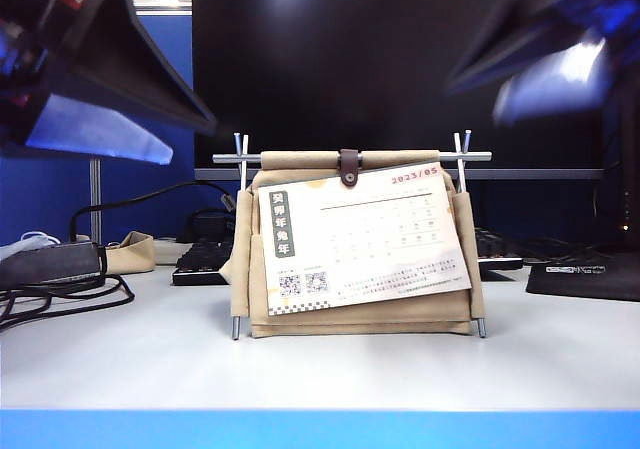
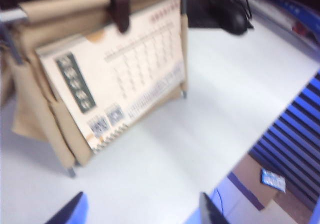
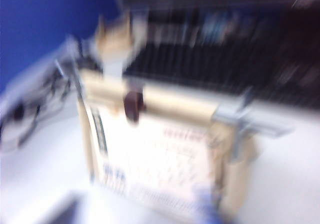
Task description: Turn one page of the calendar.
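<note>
The calendar [image 1: 360,314], a beige fabric stand on thin silver rods with a brown snap strap [image 1: 349,167], stands mid-table. Its front page [image 1: 360,239] is white, marked "2023/05" in red, and leans slightly askew. My left gripper [image 1: 190,141] hovers above and left of the calendar, apart from it. In the left wrist view the calendar [image 2: 35,109] and page [image 2: 125,79] lie ahead of the left gripper [image 2: 140,214], which is open with only bare table between its fingers. My right gripper [image 1: 480,94] hangs blurred above the calendar's right side. The right wrist view is smeared; the right gripper [image 3: 132,209] looks open just before the page [image 3: 160,164].
A black monitor [image 1: 400,59] fills the background, with a keyboard [image 1: 200,264] behind the calendar. Cables and a grey adapter [image 1: 50,264] lie at the left, a black pad [image 1: 590,274] at the right. A black mouse [image 2: 235,22] sits beyond the calendar. A blue strip [image 1: 320,429] edges the table front.
</note>
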Motion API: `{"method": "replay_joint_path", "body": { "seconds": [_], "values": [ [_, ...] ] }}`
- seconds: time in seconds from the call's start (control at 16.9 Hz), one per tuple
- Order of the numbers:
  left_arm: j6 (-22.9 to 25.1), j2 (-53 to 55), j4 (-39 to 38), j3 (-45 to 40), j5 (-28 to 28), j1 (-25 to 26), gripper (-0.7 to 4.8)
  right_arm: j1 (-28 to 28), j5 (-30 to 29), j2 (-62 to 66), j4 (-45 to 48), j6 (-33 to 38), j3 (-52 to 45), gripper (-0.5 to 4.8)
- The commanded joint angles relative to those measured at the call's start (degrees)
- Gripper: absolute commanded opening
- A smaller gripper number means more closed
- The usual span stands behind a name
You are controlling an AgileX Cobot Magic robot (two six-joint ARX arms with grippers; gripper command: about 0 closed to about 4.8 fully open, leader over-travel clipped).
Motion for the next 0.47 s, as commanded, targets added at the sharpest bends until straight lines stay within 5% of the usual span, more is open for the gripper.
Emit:
{"method": "replay_joint_path", "body": {
  "seconds": [0.06, 0.47],
  "values": [
    [-0.1, -0.2, 0.7, 0.2, 0.0, 0.0, 2.83, -2.1, -13.1, 14.0, -1.7, 5.1, 4.2, 4.31],
    [0.2, -0.2, -2.3, 0.1, 0.1, 0.0, 2.83, -6.6, -16.5, 25.8, 0.2, 5.1, 4.7, 4.31]
  ]
}}
